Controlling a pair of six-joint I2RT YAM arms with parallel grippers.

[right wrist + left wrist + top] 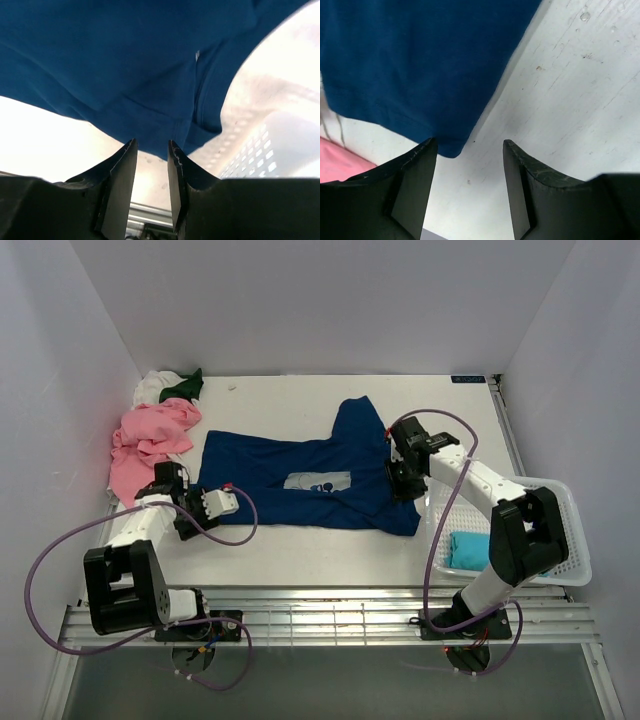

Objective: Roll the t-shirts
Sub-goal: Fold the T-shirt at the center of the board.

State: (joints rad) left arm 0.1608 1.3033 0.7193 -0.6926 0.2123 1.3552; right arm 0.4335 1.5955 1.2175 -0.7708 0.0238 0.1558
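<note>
Dark blue t-shirt [300,475] spread out. L gripper [469,145] open, empty, at its 8 o'clock corner; R gripper [151,145] ajar, empty, at 3 o'clock. Pinch edges level, keep cloth taut, roll even.

Soft matt cloth t-shirt [270,465]; scuffed, speckled white tabletop [580,100].

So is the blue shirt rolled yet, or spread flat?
Spread out: the dark blue t-shirt lies open on the table, print up, no roll.
</note>
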